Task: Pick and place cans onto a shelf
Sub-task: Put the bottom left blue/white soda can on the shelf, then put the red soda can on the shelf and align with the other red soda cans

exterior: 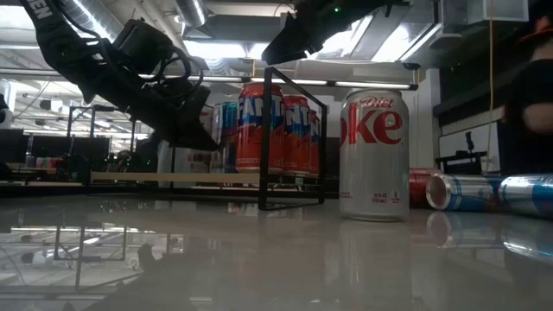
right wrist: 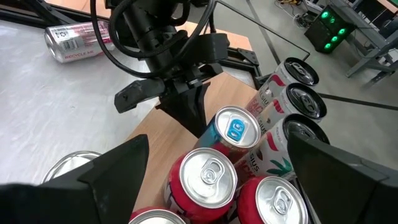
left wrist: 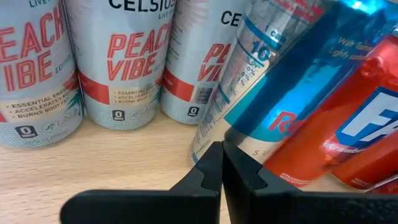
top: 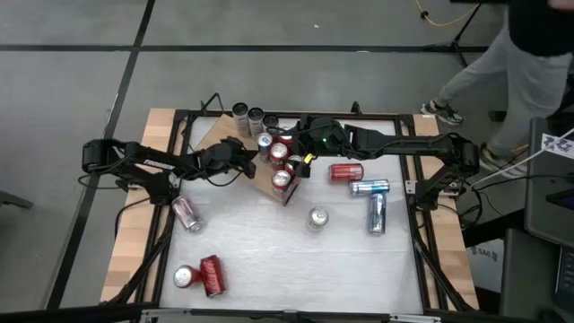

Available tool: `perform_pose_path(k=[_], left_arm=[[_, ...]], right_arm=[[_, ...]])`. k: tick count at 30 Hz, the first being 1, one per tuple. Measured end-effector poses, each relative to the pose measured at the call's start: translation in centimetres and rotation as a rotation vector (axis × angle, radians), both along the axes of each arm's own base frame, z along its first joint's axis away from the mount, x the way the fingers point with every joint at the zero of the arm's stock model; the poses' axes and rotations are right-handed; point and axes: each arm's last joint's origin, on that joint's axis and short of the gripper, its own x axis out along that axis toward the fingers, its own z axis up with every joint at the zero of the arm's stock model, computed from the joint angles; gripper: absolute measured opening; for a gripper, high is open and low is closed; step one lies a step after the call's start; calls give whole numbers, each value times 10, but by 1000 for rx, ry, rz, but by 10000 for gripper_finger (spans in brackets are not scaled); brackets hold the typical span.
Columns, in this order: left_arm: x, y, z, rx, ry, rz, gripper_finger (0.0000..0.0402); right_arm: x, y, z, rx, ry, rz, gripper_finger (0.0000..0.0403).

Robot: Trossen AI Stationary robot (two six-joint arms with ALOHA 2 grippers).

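The shelf (top: 221, 133), a light wooden board (left wrist: 112, 162), lies at the far middle of the table. On it stand three white cans (left wrist: 118, 62) in a row, and beside them a blue-and-silver can (right wrist: 235, 130) and several red cans (right wrist: 205, 177) packed together. My left gripper (left wrist: 222, 158) is shut and low over the board, its tips at the blue-and-silver can's lower wall. It also shows in the right wrist view (right wrist: 189, 115). My right gripper (right wrist: 224, 180) hangs open above the packed cans and holds nothing. My left gripper reaches the blue-and-silver can's lower side wall (left wrist: 239, 134) with its shut fingertips, slanting down from the table's left. Whether the tips touch the can I cannot tell. The can stands on the board against the red cans.
A silver can (exterior: 373, 155) stands upright mid-table (top: 317, 217). A red can (top: 345, 171) and two blue-silver cans (top: 375, 213) lie to its right. Three more cans (top: 186, 213) are near the left edge. The shelf's black frame (exterior: 263, 138) stands upright. A person (top: 511, 63) stands beyond the far right corner.
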Motion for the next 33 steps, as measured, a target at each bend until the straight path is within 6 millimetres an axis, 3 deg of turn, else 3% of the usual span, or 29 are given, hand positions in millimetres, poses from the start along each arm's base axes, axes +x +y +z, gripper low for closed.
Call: perform_pose_path(k=[8,17,26,33], left_arm=[[-2,-1,7,71,19,-21,0],[-13,-13,32,131,-23,-95,0],[-21,-20,55,148,-151,-165,0],[-23,-21,59,151,-177,-184,0]], right_arm=[[0,0,-1,2,10,0,372],[-3,0,-4,8,54,0,372],[-32,5,10,35,201,-3,372],[-56,9,18,76,297,-22,372]])
